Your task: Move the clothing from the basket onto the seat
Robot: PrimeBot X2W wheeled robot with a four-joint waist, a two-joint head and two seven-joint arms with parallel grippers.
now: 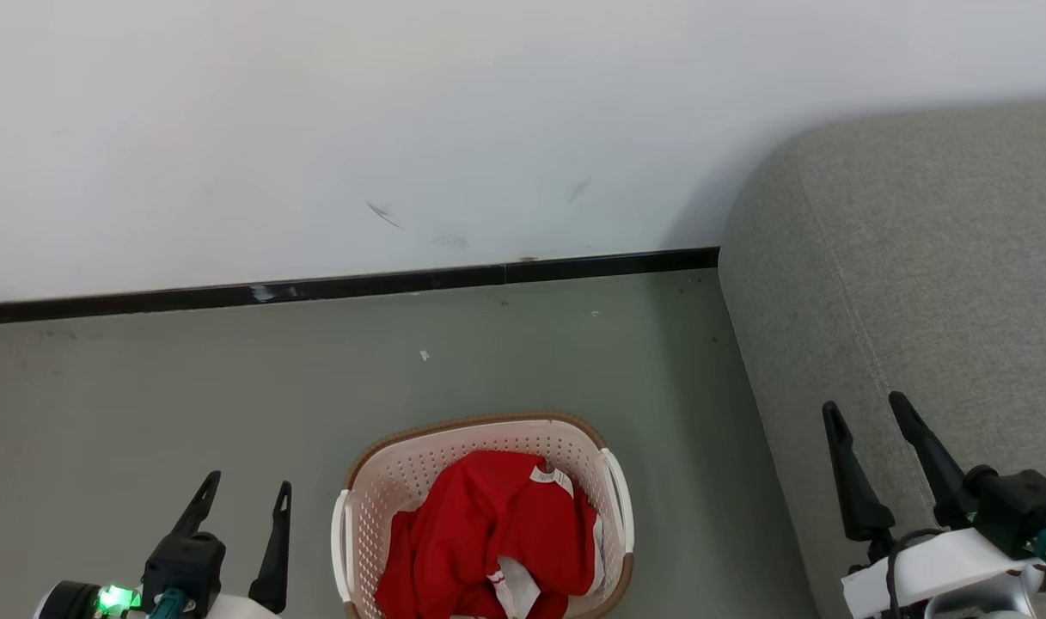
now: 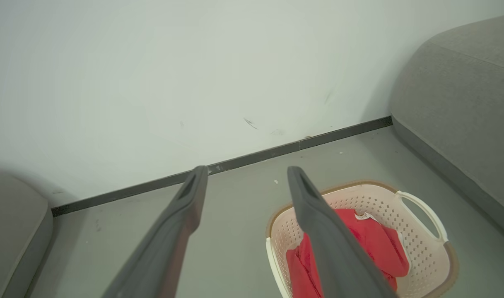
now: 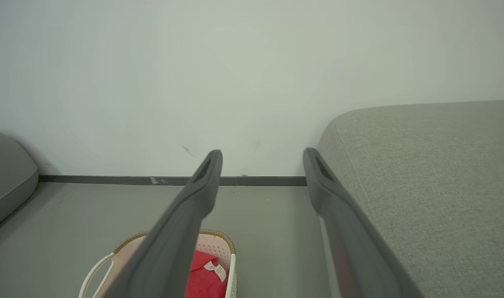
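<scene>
While poised before any pick (first step, seemingly), held left pincer (image 1: 249,481) and right pincer (image 1: 862,401) spread apart, empty. Found clothing (image 1: 488,533) heaped in basket (image 1: 385,481) on near floor (image 1: 187,387), seat (image 1: 918,258) at right. Called next for reaching down, clamping fabric.

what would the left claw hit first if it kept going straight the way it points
Probably the black baseboard or the white wall behind it. The open left claw aims over bare floor, beside the laundry basket, not into it. Depth is unclear.

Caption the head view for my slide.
Open left end effector and open right end effector flank basket of clothing; seat at right.
</scene>
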